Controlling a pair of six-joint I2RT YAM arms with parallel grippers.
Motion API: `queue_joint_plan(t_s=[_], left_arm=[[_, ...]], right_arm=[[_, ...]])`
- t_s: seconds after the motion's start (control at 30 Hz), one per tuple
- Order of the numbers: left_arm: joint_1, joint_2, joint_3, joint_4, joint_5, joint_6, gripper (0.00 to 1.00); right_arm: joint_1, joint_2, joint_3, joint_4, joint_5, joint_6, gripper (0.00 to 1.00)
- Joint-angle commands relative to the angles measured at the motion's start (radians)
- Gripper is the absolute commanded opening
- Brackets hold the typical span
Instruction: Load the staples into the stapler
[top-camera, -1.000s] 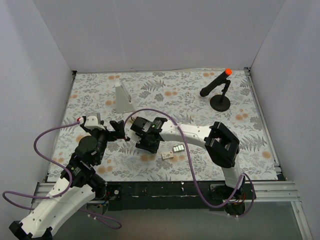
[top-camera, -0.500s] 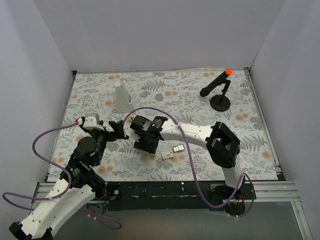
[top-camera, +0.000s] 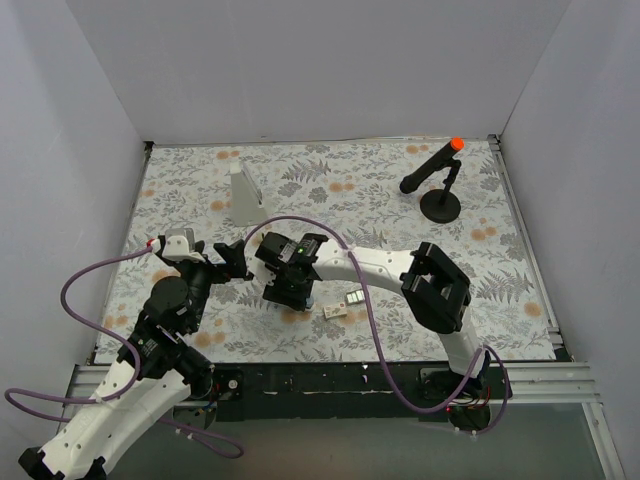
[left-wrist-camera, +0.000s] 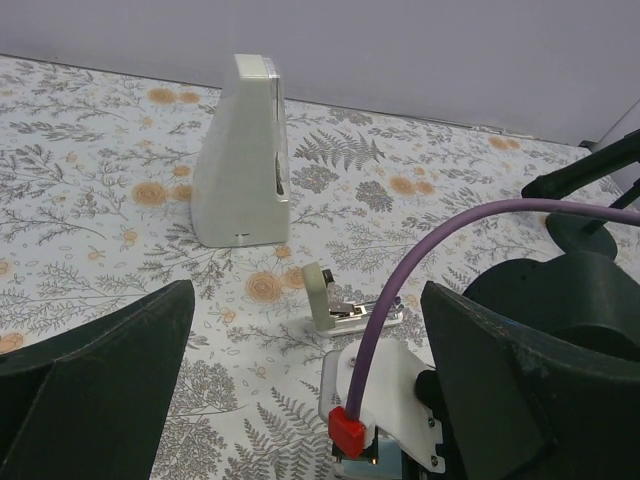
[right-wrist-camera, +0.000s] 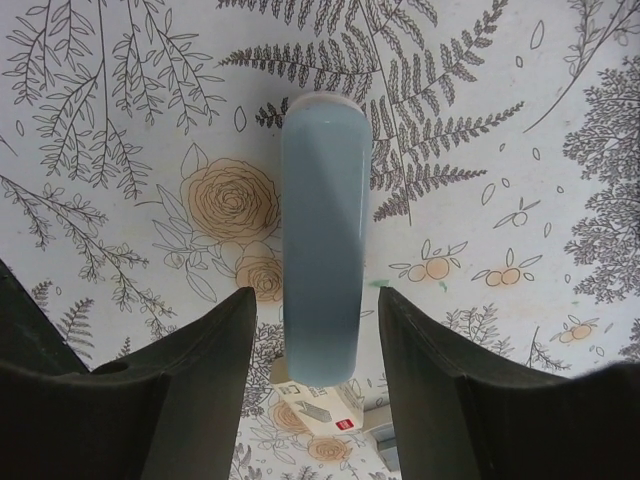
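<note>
A light-blue stapler bar (right-wrist-camera: 322, 270) lies on the floral table. My right gripper (right-wrist-camera: 318, 300) is open just above it, one finger on each side with a gap on both. In the top view the right gripper (top-camera: 290, 282) hides the bar. The whitish staples packet (right-wrist-camera: 325, 412) lies just past the bar's near end, and also shows in the top view (top-camera: 334, 311). The small tray with silvery-green strips (top-camera: 355, 297) lies beside it. My left gripper (top-camera: 236, 260) is open and empty, left of the right gripper. It also shows in the left wrist view (left-wrist-camera: 305, 330).
A tall grey-white wedge (top-camera: 245, 195) stands at the back left, also in the left wrist view (left-wrist-camera: 245, 160). A small whitish piece with a metal rail (left-wrist-camera: 345, 305) lies between the wedge and my right wrist. A black stand with an orange tip (top-camera: 440, 185) is at the back right.
My right gripper has shifted a little to the left and its elbow followed. My left gripper has drifted slightly left. The left stays open; the right has opened wider and is now closing.
</note>
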Motion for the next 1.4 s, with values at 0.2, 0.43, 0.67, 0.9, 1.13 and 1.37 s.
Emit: queue_joint_plan(t_s=[0.2,0.43,0.67,0.9,1.13,1.37], left_arm=[[0.004,-0.004,-0.014,0.000,-0.010,0.005,0.98],[0.004,-0.003,-0.015,0.001,-0.009,0.006,0.98],[0.004,-0.001,-0.014,0.001,-0.009,0.006,0.98],[0.004,0.005,-0.015,0.001,-0.007,0.008,0.98],[0.004,0.020,-0.015,0.000,0.002,0.005,0.98],[0.004,0.073,-0.009,-0.008,0.020,-0.002,0.98]], right_arm=[[0.000,0.037,0.051,0.023,0.034,0.018,0.45],[-0.073,0.005,0.022,0.043,0.076,0.076,0.26],[-0.224,-0.067,-0.094,0.095,0.102,0.124,0.21],[-0.449,-0.139,-0.212,0.137,0.134,0.150,0.21],[-0.647,-0.206,-0.349,0.181,0.165,0.182,0.22],[-0.808,-0.283,-0.472,0.217,0.194,0.211,0.23]])
